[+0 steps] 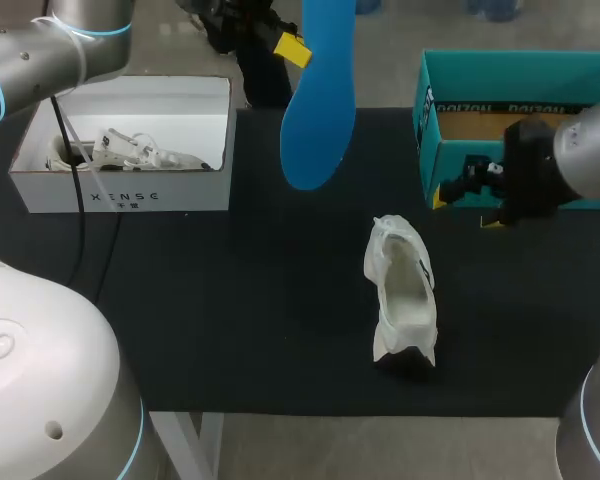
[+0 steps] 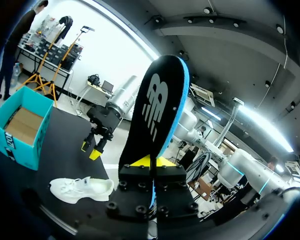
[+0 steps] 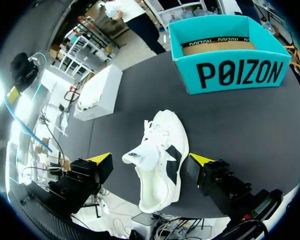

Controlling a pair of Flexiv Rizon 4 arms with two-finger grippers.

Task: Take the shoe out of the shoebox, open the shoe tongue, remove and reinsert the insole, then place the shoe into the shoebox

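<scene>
Silver-white, blue-ringed arms carry black, yellow-tipped end effectors.

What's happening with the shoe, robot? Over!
Left gripper shut on blue insole, held high. Right gripper open, white shoe ahead on table. Teal shoebox apart from shoe, not in the way.

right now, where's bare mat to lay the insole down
Widest bare mat: left of the white shoe, in front of the white box. A narrower strip runs between that box and the teal shoebox, beneath the raised insole. Crowded: the right side, where the right pincer hangs before the shoebox.
</scene>
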